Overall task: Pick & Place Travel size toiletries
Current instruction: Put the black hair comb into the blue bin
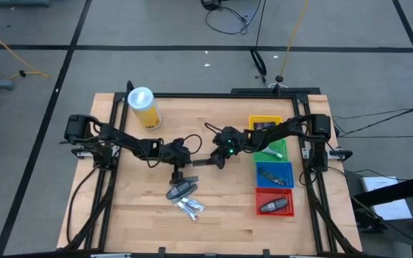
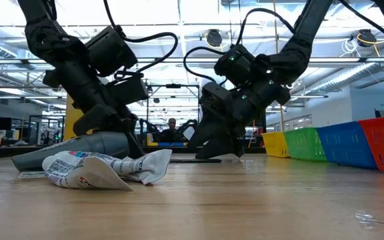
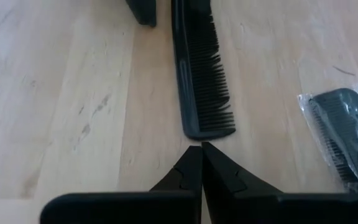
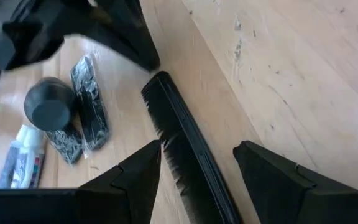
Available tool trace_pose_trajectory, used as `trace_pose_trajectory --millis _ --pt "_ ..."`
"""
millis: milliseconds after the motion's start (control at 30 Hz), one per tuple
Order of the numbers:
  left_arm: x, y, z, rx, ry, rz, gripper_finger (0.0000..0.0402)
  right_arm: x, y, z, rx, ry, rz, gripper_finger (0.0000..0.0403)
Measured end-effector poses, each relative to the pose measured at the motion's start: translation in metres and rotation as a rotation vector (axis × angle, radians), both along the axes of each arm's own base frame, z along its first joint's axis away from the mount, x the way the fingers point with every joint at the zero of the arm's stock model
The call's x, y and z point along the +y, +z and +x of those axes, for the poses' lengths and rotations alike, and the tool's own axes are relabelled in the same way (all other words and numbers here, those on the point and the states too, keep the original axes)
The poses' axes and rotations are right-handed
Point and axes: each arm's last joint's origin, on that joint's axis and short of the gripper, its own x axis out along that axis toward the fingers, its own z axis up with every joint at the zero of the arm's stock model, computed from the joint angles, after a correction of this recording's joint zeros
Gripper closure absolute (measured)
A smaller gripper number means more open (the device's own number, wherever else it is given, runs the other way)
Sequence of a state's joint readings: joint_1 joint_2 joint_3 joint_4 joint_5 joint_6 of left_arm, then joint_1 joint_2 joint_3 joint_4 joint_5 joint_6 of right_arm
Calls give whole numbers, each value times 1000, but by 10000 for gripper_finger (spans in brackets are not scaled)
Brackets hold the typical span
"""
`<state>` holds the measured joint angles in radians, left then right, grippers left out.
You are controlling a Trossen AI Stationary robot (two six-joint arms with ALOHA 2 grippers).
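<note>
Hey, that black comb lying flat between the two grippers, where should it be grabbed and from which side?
Grip the comb across its solid spine, coming straight down: it lies flat on the table, and the teeth would flex. The open right gripper already straddles it; the left gripper sits shut at one end.

In the left wrist view the black comb (image 3: 201,74) runs off the picture's edge, and the wrapped comb (image 3: 347,140) is cut off as well. In the high view the items in the red tray (image 1: 258,203) and blue tray (image 1: 290,174) are too small to identify. In the low view, print on the crumpled sachet (image 2: 85,170) is illegible.
</note>
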<state>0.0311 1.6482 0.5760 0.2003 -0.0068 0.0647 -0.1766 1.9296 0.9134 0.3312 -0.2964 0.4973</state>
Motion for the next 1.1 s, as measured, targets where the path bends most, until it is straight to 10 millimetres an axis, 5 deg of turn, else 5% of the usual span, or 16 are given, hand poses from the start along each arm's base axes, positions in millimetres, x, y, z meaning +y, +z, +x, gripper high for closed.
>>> trace_pose_trajectory --millis 400,1100 --pt "-7 21 -8 -27 23 -35 400 25 42 -28 156 -39 -132 195" --pt "-14 20 -7 -23 21 -60 393 40 22 -16 64 -54 -87 195"
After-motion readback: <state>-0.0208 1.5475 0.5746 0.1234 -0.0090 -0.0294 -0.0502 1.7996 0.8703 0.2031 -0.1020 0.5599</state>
